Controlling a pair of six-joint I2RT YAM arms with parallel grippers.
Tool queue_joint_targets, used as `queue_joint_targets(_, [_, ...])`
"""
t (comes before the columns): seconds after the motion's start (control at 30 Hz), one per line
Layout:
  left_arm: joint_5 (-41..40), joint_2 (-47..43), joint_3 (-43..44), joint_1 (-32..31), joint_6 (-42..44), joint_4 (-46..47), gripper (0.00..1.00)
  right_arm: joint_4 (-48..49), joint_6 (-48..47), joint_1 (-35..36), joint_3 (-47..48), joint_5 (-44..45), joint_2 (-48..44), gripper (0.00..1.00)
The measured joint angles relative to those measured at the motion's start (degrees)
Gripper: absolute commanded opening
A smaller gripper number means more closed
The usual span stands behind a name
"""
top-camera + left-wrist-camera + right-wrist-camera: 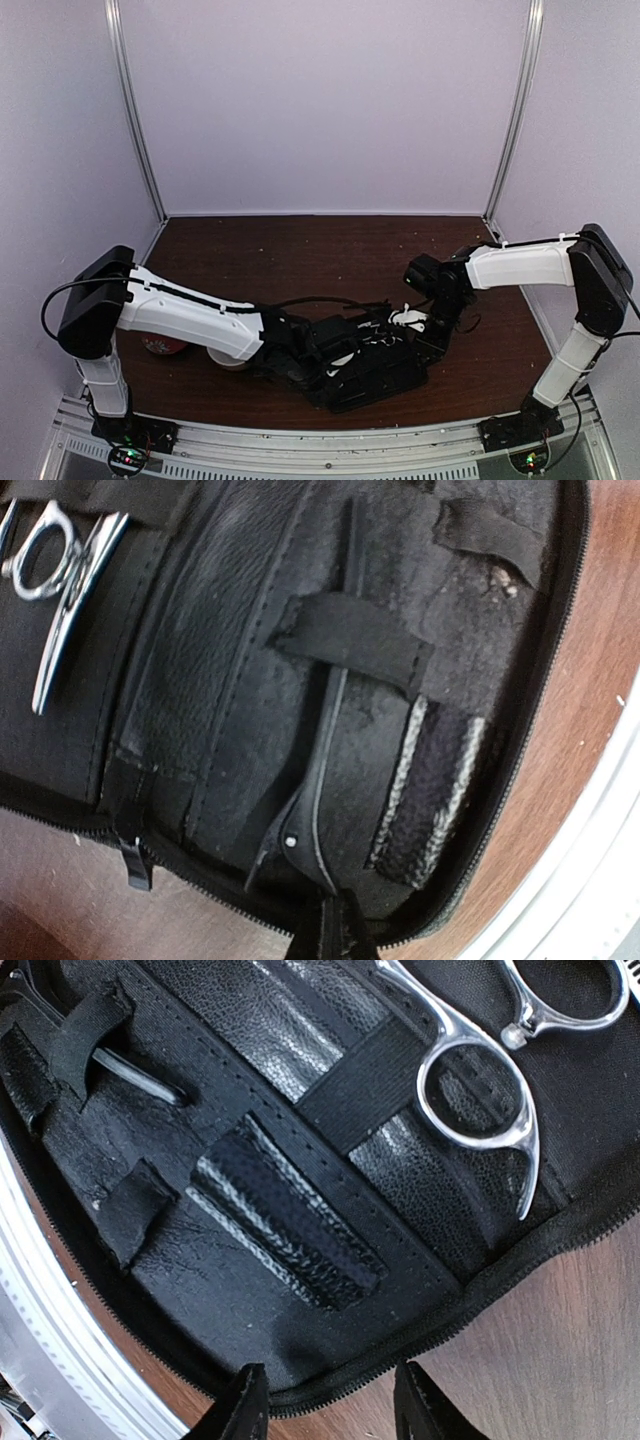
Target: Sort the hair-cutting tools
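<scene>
An open black pouch [375, 378] lies at the table's near middle with both grippers over it. In the left wrist view a thin black stick-like tool [298, 830] runs under an elastic strap [350, 640]. My left gripper [335, 935] is shut on its near end. Silver scissors [58, 645] sit strapped in at top left. In the right wrist view one pair of silver ring-handled scissors [527, 1160] lies in the pouch [230, 1290] at upper right. A thin black piece [140, 1075] sits under a strap at upper left. My right gripper [330, 1410] hangs open and empty over the pouch's zipper edge.
A white bowl [230, 358] and a red object [165, 346] sit half hidden under the left arm [190, 315]. The metal rail of the table's front edge [330, 450] runs close below the pouch. Purple walls enclose the brown table [320, 250].
</scene>
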Motion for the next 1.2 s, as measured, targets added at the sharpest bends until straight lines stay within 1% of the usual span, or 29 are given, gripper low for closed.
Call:
queue_joint_targets(0.23, [1.1,1.7,1.9,0.0,3.6,0.2,0.0,0.1,0.0,0.0,0.0,0.0,0.0,0.44])
queue_joint_targets(0.5, [2.0,1.7,1.9,0.0,5.8,0.1,0.0,0.1,0.0,0.0,0.0,0.1,0.0,0.44])
queue_joint_targets(0.6, [2.1,1.4,0.5,0.0,6.3,1.4,0.0,0.2,0.0,0.0,-0.1,0.2,0.0,0.44])
queue_joint_targets(0.97, [-2.3,0.8,0.0,0.2,5.7,1.5,0.0,0.4,0.0,0.0,-0.1,1.2,0.1,0.44])
queue_joint_targets(1.2, [-1.4,0.9,0.4,1.1,9.6,0.9,0.0,0.7,0.0,0.0,-0.1,2.1,0.1,0.44])
